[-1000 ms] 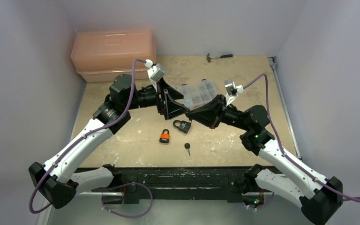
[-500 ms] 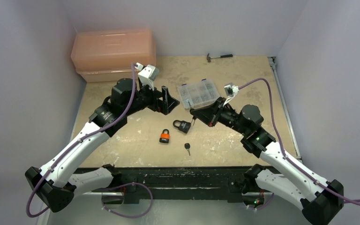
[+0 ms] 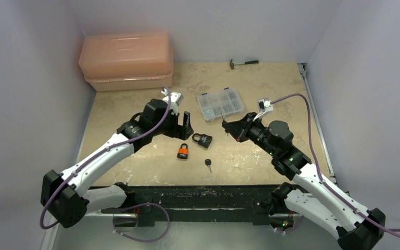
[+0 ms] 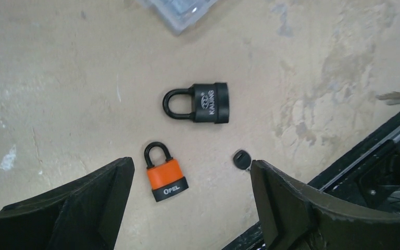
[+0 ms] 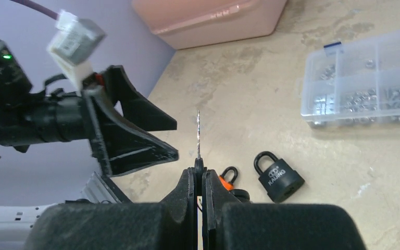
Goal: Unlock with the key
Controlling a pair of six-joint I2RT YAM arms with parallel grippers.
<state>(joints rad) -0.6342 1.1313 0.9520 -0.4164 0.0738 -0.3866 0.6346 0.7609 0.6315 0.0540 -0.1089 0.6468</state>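
My right gripper (image 3: 228, 125) (image 5: 198, 169) is shut on a small key (image 5: 198, 136). Its black head is pinched between the fingers and its thin blade sticks out, held above the table right of the padlocks. A black padlock (image 3: 202, 139) (image 4: 204, 103) (image 5: 279, 179) and an orange padlock (image 3: 183, 151) (image 4: 165, 174) lie shut on the table. A second small black-headed key (image 3: 208, 164) (image 4: 242, 159) lies near the front edge. My left gripper (image 3: 186, 127) (image 4: 191, 166) is open and empty, hovering over the orange padlock.
A clear organiser box (image 3: 220, 103) of small parts sits behind the padlocks. A pink toolbox (image 3: 127, 60) stands at the back left and a hammer (image 3: 244, 62) lies at the back. A black rail (image 4: 375, 151) runs along the table's front edge.
My left gripper has come down and towards the front, now over the padlocks. My right gripper has drawn back to the right with the key. Padlocks and the loose key have not moved.
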